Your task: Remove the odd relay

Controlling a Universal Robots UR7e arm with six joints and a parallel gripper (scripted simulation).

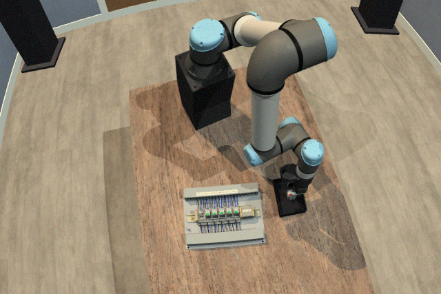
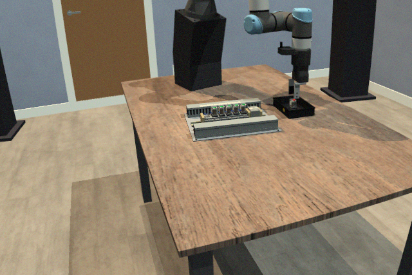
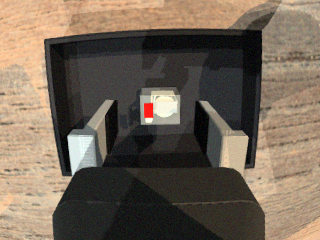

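The relay with the red button [image 1: 291, 195] [image 2: 292, 102] [image 3: 165, 119] stands in the black parts tray [image 1: 290, 209] [image 2: 300, 112] [image 3: 100, 65], button side up, near the middle. My gripper [image 2: 293, 91] [image 3: 156, 116] is open above the tray. In the wrist view its fingers are on either side of the relay, with a wide gap to each, and nothing is held. The relay panel [image 1: 224, 237] [image 2: 236, 127] lies flat on the table. Several relays with green buttons [image 1: 221, 213] [image 2: 228, 110] sit in its row, with an open socket at the left end.
The panel is left of the tray in the top and exterior views, with a narrow strip of table [image 1: 269, 224] [image 2: 232, 178] between them. Wire ducts run along its front and back. The robot's black pedestal [image 1: 210, 105] [image 2: 199, 52] stands at the back of the table.
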